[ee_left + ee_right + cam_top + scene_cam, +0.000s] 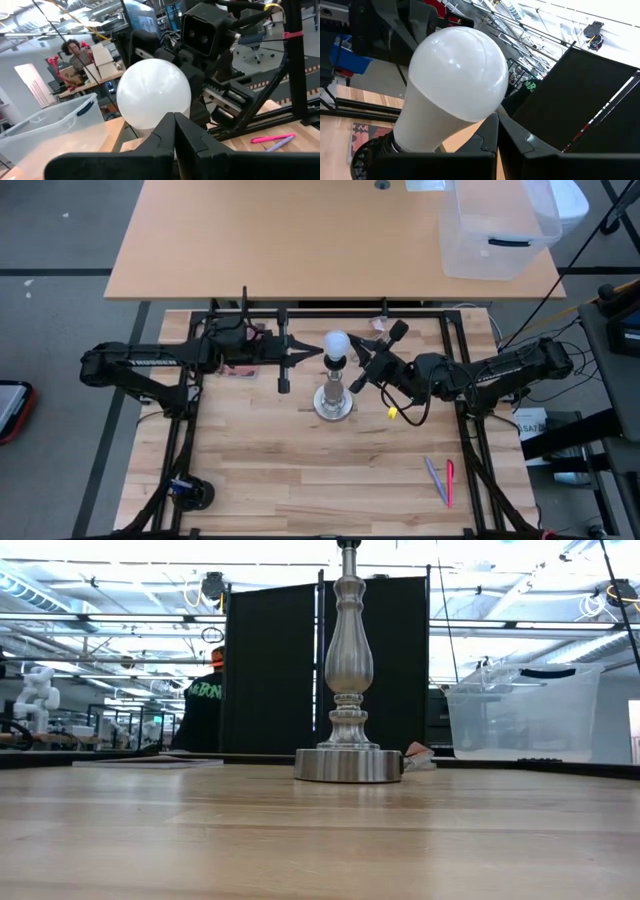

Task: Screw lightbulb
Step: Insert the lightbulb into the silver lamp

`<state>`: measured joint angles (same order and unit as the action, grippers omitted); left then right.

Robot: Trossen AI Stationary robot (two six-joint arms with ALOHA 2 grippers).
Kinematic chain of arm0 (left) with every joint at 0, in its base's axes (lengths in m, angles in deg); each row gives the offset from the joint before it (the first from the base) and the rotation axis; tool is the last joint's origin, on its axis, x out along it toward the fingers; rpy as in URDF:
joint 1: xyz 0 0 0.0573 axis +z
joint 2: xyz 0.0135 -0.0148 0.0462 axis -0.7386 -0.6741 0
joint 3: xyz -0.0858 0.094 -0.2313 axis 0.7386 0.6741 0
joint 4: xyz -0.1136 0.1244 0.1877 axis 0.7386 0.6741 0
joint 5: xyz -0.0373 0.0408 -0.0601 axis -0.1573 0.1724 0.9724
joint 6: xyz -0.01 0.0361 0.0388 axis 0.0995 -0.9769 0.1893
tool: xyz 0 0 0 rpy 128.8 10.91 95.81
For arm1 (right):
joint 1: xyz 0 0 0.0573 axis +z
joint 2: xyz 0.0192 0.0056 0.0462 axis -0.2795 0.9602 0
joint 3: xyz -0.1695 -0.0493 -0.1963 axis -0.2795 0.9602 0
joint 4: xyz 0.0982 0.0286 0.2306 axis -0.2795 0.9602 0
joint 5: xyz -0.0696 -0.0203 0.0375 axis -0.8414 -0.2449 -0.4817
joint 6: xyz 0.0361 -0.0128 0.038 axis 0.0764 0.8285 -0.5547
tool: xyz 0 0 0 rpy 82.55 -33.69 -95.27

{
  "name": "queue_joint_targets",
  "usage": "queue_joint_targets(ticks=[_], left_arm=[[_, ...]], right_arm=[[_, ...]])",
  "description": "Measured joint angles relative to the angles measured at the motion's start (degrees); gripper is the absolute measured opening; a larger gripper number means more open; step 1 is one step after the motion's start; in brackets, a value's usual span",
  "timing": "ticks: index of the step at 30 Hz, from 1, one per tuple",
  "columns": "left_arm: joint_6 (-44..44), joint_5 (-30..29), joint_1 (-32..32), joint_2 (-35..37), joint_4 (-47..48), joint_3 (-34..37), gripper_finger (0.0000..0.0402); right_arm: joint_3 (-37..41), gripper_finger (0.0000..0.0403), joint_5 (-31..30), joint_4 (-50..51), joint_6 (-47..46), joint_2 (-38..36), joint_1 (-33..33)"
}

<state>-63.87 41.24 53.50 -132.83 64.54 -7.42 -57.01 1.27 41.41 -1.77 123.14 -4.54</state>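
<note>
The lightbulb [337,343] tops the stand [334,402], between both arms.

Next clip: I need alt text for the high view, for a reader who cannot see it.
A white frosted lightbulb sits on top of a silver round-based lamp stand at the middle of a wooden table. The left gripper and the right gripper flank it, fingers shut. Pink and lilac pens lie at the table's right.

The white lightbulb [337,342] is sitting on a silver stand [334,402], pale wooden table [300,470] showing pink and lilac pens [441,481].
</note>
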Motion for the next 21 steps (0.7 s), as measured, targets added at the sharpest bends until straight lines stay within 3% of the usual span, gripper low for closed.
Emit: queue_joint_targets(ticks=[14, 21], left_arm=[[0.7, 0.04, 2.53, -2.29, -0.45, 0.0, 0.0002], [0.76, -0.37, 4.11, -2.71, -1.23, 0.02, 0.0002]], right_arm=[[0.0, 0.0, -3.4, 0.39, -0.07, -0.11, 2.59], [0.02, 0.0, -1.92, 1.95, -1.23, 0.11, 3.73]])
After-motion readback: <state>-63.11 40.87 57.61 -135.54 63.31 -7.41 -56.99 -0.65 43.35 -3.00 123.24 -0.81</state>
